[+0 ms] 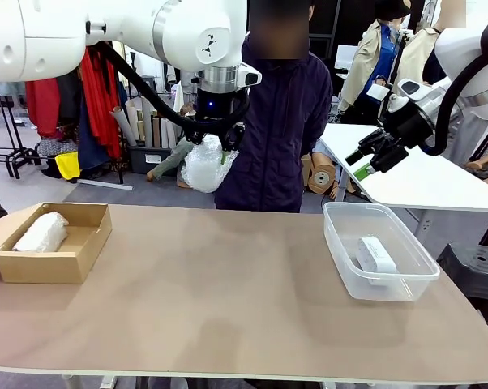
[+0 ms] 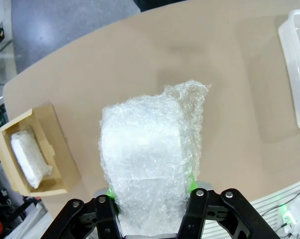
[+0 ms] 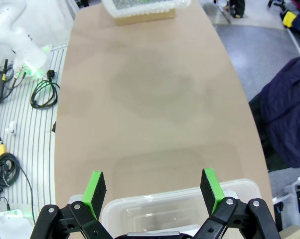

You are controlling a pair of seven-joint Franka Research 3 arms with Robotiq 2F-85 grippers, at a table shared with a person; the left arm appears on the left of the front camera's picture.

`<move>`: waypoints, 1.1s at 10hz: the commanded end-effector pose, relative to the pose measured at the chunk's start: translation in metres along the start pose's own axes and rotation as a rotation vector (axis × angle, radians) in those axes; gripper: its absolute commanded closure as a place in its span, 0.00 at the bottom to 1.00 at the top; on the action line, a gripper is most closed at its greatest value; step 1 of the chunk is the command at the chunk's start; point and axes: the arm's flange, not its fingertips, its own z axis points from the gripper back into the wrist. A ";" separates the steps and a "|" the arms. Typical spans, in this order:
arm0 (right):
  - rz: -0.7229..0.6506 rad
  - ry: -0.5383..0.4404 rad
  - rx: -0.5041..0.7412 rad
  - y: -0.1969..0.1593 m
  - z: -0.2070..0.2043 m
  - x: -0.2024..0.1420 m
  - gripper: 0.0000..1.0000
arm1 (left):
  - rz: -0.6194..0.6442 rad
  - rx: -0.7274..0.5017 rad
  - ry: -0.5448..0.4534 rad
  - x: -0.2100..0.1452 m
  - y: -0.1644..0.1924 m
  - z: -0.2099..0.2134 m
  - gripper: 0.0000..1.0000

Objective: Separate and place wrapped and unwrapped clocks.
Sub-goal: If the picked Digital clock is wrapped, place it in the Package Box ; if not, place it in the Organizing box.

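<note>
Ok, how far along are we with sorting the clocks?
Done: one wrapped clock lies in the cardboard box, the bare clock in the clear tub. In hand: the left gripper holds the second wrapped clock above the table. Left: probably setting it in the box. The right gripper is open, empty.

**Three clocks: one aloft, two in containers**

In the front view, the held wrapped clock (image 1: pixel 205 162) is a crinkly bubble-wrap bundle. It hangs in the air at 12 o'clock over the table's far edge, pinched between the pads of the left gripper (image 1: pixel 214 144), with loose wrap flaring past its end. The other wrapped clock (image 1: pixel 41 232) lies flat in the cardboard box (image 1: pixel 86 253) at 9 o'clock. The bare clock (image 1: pixel 376 255), a smooth white rounded block, lies in the clear tub (image 1: pixel 345 271) at 3 o'clock, its long axis toward 11 o'clock.
</note>
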 end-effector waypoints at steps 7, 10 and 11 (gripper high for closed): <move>-0.012 -0.001 -0.006 0.001 0.001 0.003 0.00 | 0.018 -0.104 0.021 -0.067 0.019 -0.006 1.00; -0.012 -0.001 -0.006 0.001 0.001 0.003 0.00 | 0.091 -0.107 0.002 -0.116 0.065 -0.005 1.00; -0.012 -0.001 -0.006 0.001 0.001 0.003 0.00 | 0.117 -0.103 -0.012 -0.127 0.083 -0.003 1.00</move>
